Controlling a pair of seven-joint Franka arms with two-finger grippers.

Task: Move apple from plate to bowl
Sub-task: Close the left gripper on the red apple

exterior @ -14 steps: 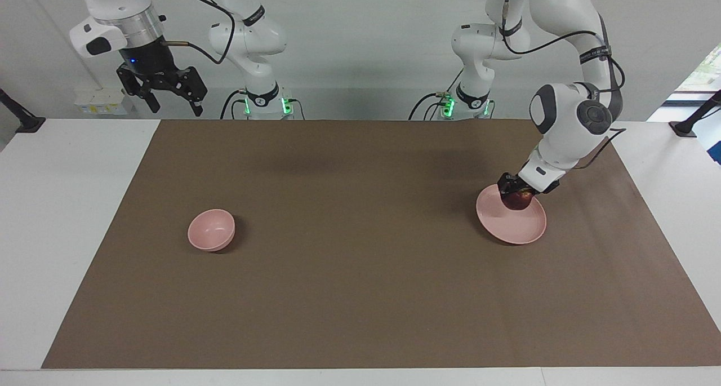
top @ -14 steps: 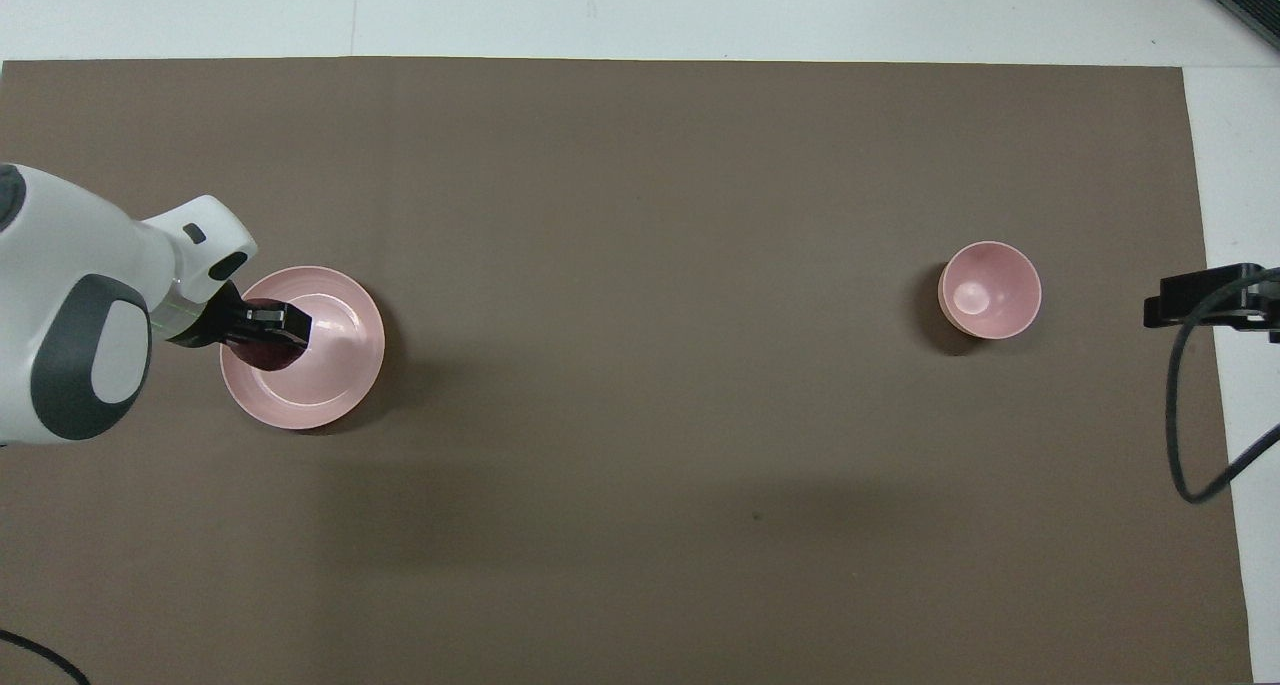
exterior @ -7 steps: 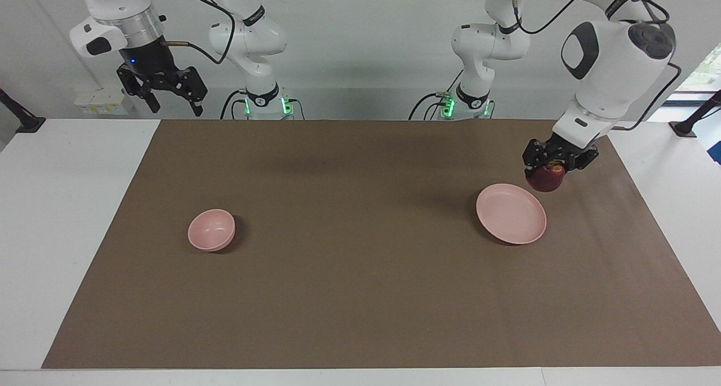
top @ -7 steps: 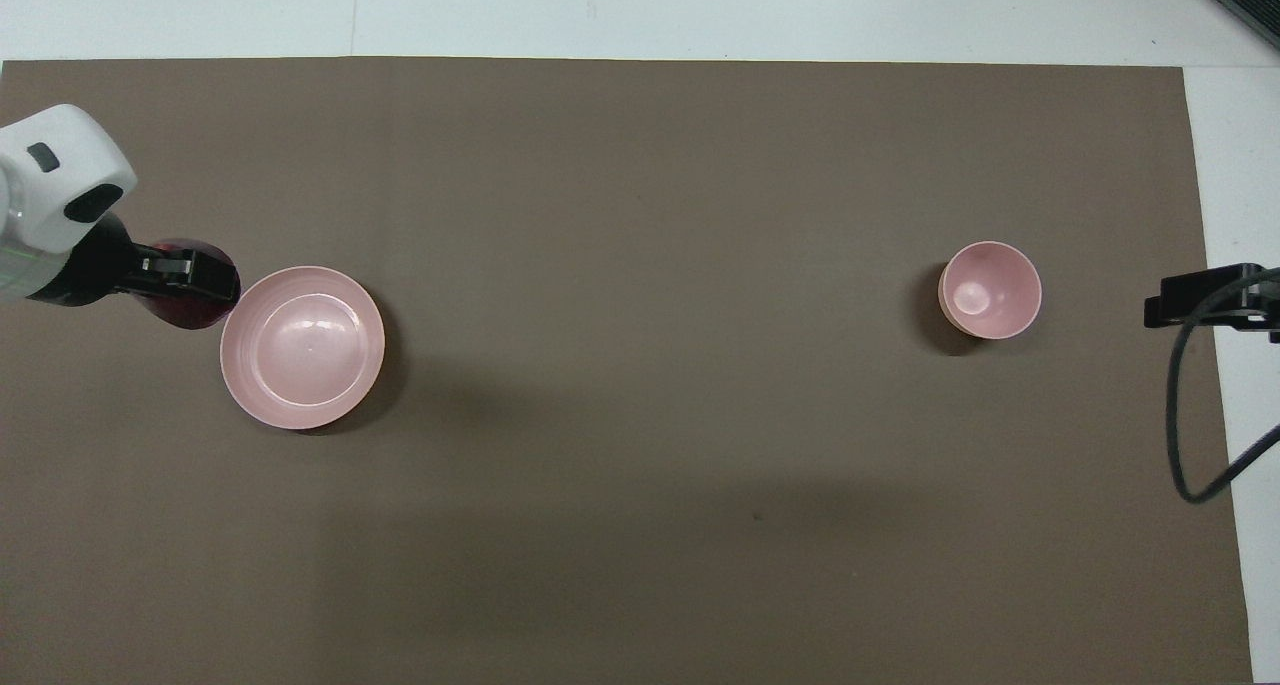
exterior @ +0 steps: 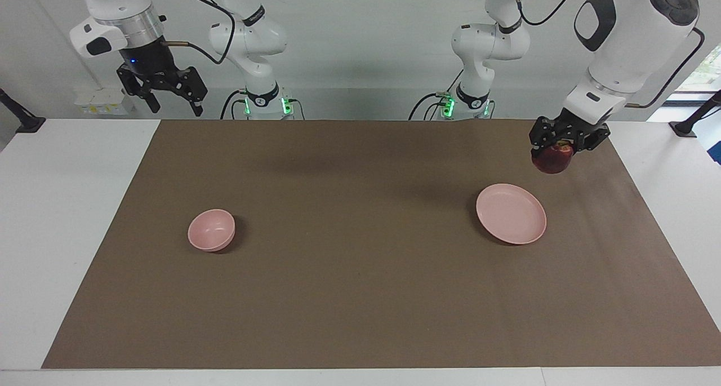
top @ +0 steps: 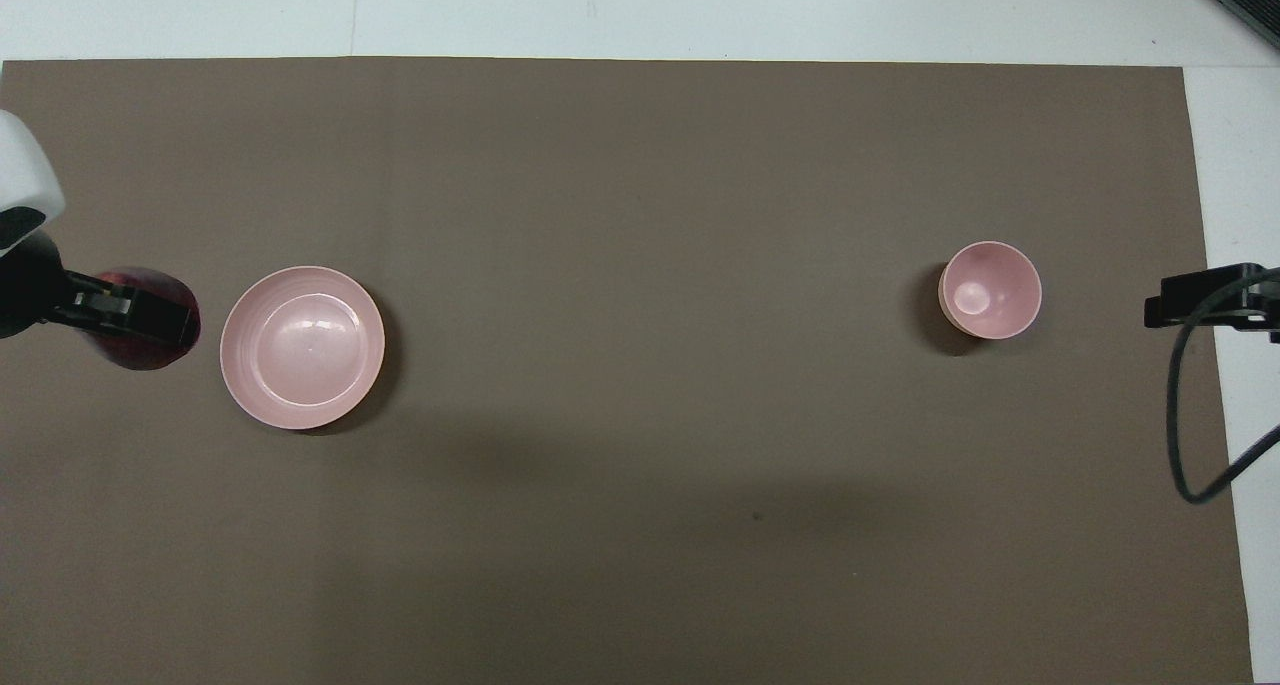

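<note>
Currently, reading the facing view from its left edge across: the right hand (exterior: pixel 172 100) hangs high over the white edge of the surface (exterior: pixel 67 205) at the right arm's end, nothing between its fingers, which stand spread wide. That arm waits. In the overhead view only the tip of this hand (top: pixel 1200 300) shows at the frame edge.

Next, the bowl (exterior: pixel 211 230) sits on the brown mat (exterior: pixel 349 296), toward the right arm's end; nothing in it. Overhead view confirms an empty interior (top: pixel 990 290).

The middle of the mat is bare brown paper.

Then the plate (exterior: pixel 511 214), flat on the mat toward the left arm's end, well apart from the bowl. Its face is bare in both views (top: pixel 302 347).

Last, the left hand (exterior: pixel 555 147) is up in the air over the mat just beside the plate, toward the left arm's end. It is clamped on the apple (exterior: pixel 552 159), gripping it from above; the apple hangs clear of the plate and of the mat. Overhead, the apple (top: pixel 135 345) shows partly under the dark fingers (top: pixel 140 312), off the plate's rim.
</note>
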